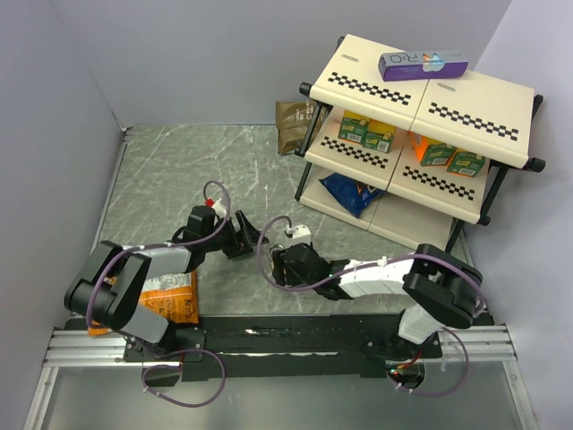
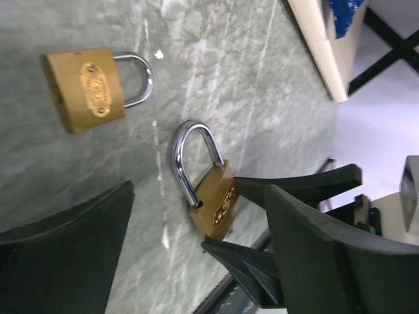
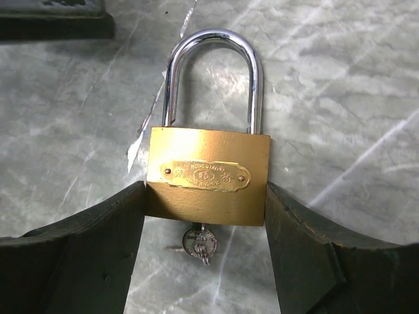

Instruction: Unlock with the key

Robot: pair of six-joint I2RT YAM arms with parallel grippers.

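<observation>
A brass padlock (image 3: 207, 176) with a silver shackle stands between the fingers of my right gripper (image 3: 205, 190), which press on both sides of its body. The small silvery key (image 3: 198, 243) with its wire ring sticks out of the underside of the lock. In the left wrist view the same padlock (image 2: 216, 203) is seen edge-on, pinched by the right gripper's fingertips (image 2: 294, 184). My left gripper (image 2: 200, 190) hovers just in front of it, open and holding nothing. From above, both grippers meet mid-table, the left gripper (image 1: 242, 237) beside the right gripper (image 1: 285, 260).
A second brass padlock (image 2: 85, 88) lies flat on the marble table further out. A three-tier checkered shelf (image 1: 421, 134) with boxes and a blue bag (image 1: 354, 193) stands at the back right. An orange snack bag (image 1: 170, 297) lies under the left arm.
</observation>
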